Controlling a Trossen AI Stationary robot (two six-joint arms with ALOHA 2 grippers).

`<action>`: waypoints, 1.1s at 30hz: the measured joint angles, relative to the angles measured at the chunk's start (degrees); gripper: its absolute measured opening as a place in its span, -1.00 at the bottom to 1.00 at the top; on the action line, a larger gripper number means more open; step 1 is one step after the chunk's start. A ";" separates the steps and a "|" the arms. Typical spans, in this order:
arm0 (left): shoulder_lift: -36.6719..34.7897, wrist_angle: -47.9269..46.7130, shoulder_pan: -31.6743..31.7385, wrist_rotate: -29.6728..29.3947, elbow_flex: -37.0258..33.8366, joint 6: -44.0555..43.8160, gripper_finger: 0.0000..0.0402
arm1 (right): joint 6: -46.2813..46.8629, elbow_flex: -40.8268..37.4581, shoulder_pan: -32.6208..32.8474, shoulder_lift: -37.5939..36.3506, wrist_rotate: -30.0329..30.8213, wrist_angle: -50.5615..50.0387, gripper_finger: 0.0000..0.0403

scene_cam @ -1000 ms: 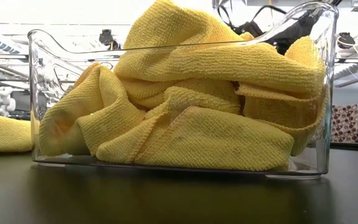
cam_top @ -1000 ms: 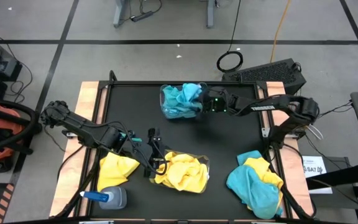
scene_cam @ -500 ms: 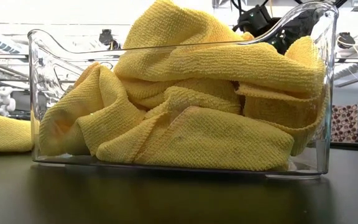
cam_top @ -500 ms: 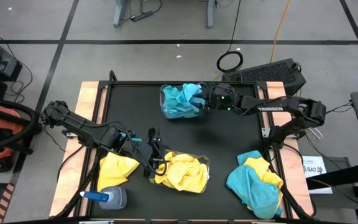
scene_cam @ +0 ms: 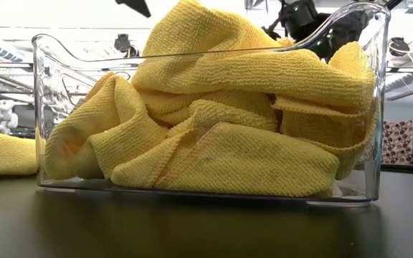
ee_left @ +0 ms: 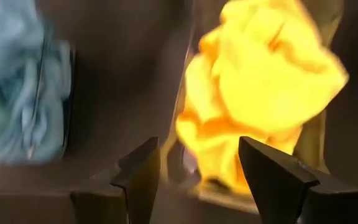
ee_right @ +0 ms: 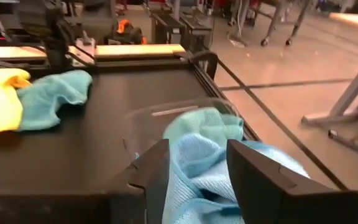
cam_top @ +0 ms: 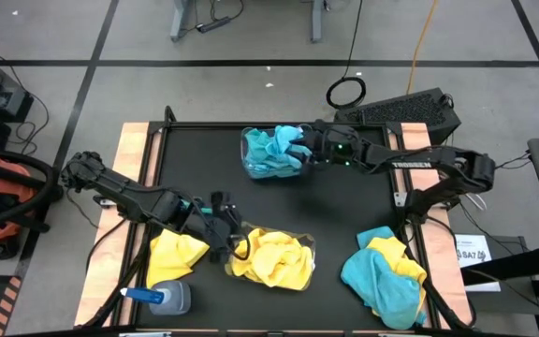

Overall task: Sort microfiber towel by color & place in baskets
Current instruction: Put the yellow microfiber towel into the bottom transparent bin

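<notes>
Left gripper: I see my left gripper (cam_top: 227, 227) just beside the near basket (cam_top: 305, 245), at its left end; in the left wrist view its fingers (ee_left: 143, 177) stand apart with nothing between them.
Right gripper: my right gripper (cam_top: 305, 148) is at the right edge of the far basket (cam_top: 248, 142); in the right wrist view the fingers (ee_right: 155, 167) are spread, with turquoise cloth (ee_right: 204, 149) seen between them, and I cannot tell if they touch it.
Near basket: it is full of yellow towels (cam_top: 271, 257), which rise above the clear wall (scene_cam: 378, 107) in the low view.
Far basket: it holds turquoise towels (cam_top: 274, 150), bunched and standing over the rim.
Loose towels: one yellow towel (cam_top: 174, 253) lies on the table (cam_top: 344, 206) at the near left, close to the spray bottle (cam_top: 162, 298); a mixed pile (cam_top: 386, 271) of turquoise and yellow lies at the near right corner.
</notes>
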 joint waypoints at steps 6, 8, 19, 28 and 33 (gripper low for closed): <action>-0.04 -7.75 -0.33 1.85 -2.89 -8.24 0.11 | -1.86 0.06 3.33 -5.27 -0.23 -3.42 -0.04; -0.04 -10.17 -0.67 3.97 -4.59 -11.01 0.11 | -2.48 0.06 4.66 -7.13 -0.24 -6.04 0.05; -0.04 -11.90 -1.44 19.76 -17.12 -27.63 0.11 | -4.38 0.06 11.93 -13.47 -0.20 -14.28 0.25; 0.00 -6.78 -2.67 28.09 -25.05 -38.74 0.11 | -6.18 0.06 15.09 -13.98 -0.05 -15.08 0.25; 0.00 -3.83 -3.90 29.71 -28.56 -43.20 0.11 | -6.16 0.06 15.15 -13.98 -0.05 -16.20 0.25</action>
